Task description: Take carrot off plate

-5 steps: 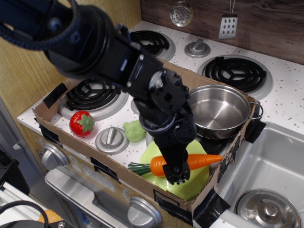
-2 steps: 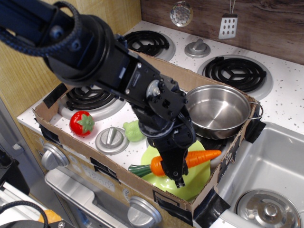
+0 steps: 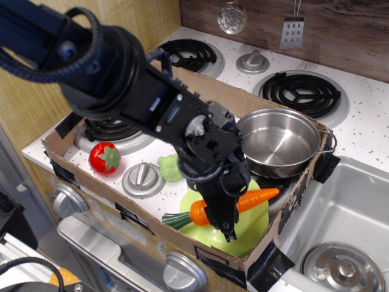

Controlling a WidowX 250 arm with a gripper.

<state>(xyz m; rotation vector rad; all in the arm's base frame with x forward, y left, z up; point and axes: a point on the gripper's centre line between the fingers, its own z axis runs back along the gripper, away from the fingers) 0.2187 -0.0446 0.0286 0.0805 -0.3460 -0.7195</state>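
The end effector (image 3: pixel 223 214) hangs from the black arm straight down over the near part of the plate (image 3: pixel 252 234), and its fingers (image 3: pixel 227 228) look pressed against the middle of the carrot (image 3: pixel 231 204), pinching it across its width; the dark fingers hide the actual contact, so the hold is my reading, not something plainly shown. The carrot's long axis runs almost level across the picture, crossing the end effector at about a right angle: the orange tip points right and slightly far, toward the steel pot (image 3: pixel 279 140), while the dark green stem end pokes out to the left, past the plate's scalloped rim. The carrot seems to sit just above the plate rather than flat on it, though the gap is hard to judge from this one view. Since the grasp sits near the middle of the carrot, about equal lengths stick out either side, so a lift should keep it fairly balanced. The plate lies at the near right corner of the cardboard tray (image 3: pixel 61 158) on the toy stove worktop. To the left, well apart, are a pale green toy vegetable (image 3: pixel 170 168), a burner knob (image 3: pixel 143 178) and a red tomato (image 3: pixel 104 157). The open space for setting the carrot down appears to lie leftward.
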